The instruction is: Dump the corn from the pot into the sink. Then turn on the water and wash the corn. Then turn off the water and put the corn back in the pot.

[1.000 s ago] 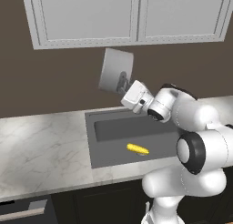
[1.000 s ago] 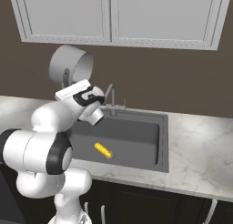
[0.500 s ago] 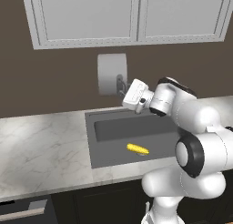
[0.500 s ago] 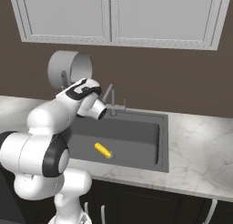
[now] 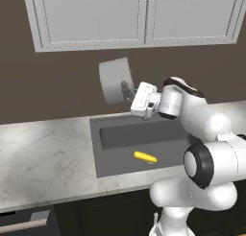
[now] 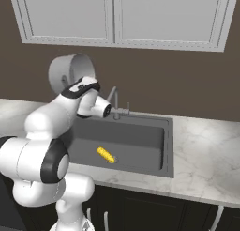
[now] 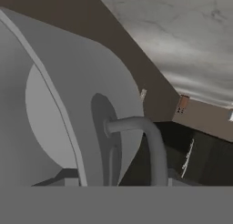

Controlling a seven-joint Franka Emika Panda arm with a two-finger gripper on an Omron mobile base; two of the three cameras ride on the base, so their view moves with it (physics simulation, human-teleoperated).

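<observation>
The grey pot (image 5: 114,80) hangs tipped on its side in the air above the back left corner of the sink (image 5: 120,139). My gripper (image 5: 128,92) holds the pot's wall and a loop handle (image 7: 136,127) together between its wide-open fingers, and the pot wall (image 7: 59,104) sits close in the hand view. The yellow corn (image 5: 145,157) lies alone on the sink floor, below and in front of the pot. From the right base view the pot (image 6: 68,73) shows behind my forearm, with the corn (image 6: 106,155) in the sink (image 6: 140,141).
A faucet (image 6: 115,101) stands at the sink's back edge, close to my wrist. Marble counter (image 5: 43,158) stretches left of the sink and to its right (image 6: 206,150). Wall cabinets (image 5: 144,14) hang just above the raised pot.
The hand has rolled and carried the pot a little to the left and slightly lower. The corn has stayed where it lay in the sink.
</observation>
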